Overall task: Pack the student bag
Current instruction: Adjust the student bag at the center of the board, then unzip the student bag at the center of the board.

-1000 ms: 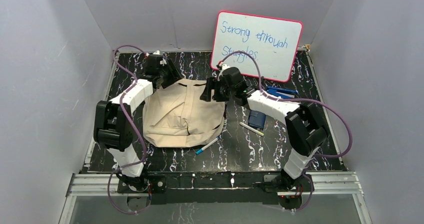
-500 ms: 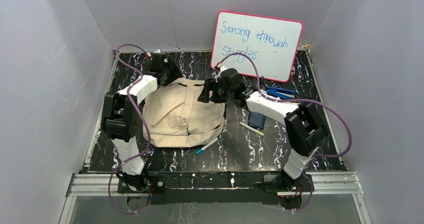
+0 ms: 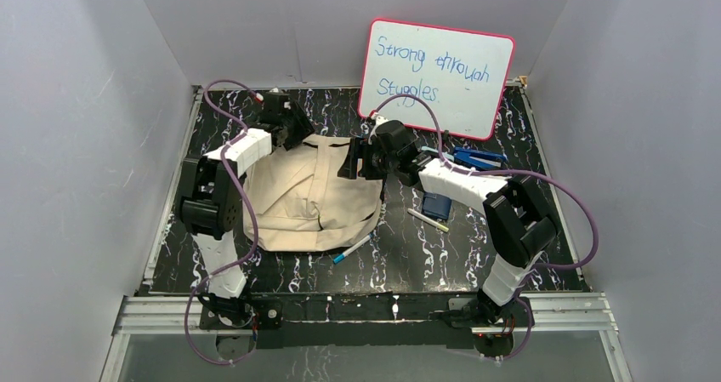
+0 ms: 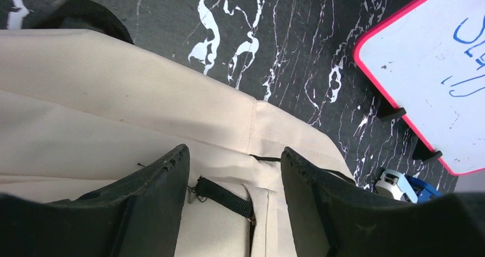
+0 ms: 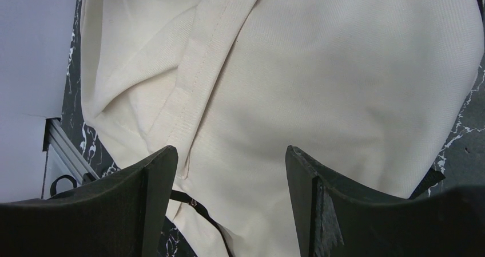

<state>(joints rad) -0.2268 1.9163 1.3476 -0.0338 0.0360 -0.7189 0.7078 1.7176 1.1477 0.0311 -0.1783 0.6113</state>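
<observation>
The beige student bag (image 3: 310, 196) lies flat on the black marbled table, left of centre. My left gripper (image 3: 293, 132) hovers over the bag's far left top edge. In the left wrist view this gripper (image 4: 234, 154) is open, and a black zipper pull (image 4: 226, 198) lies on the bag (image 4: 114, 97) between the fingers, ungripped. My right gripper (image 3: 350, 159) is at the bag's far right corner. In the right wrist view it (image 5: 230, 151) is open above the bag cloth (image 5: 320, 68), and a thin black strap (image 5: 194, 202) shows near its left finger.
A pink-framed whiteboard (image 3: 438, 76) leans on the back wall. Right of the bag lie a blue stapler (image 3: 478, 156), a small dark blue book (image 3: 437, 203) and a pen (image 3: 428, 220). A blue-tipped marker (image 3: 351, 249) lies at the bag's near right edge.
The left arm has lowered its gripper over the bag's top edge. The right gripper has stayed over the bag's corner. Both stay open.
</observation>
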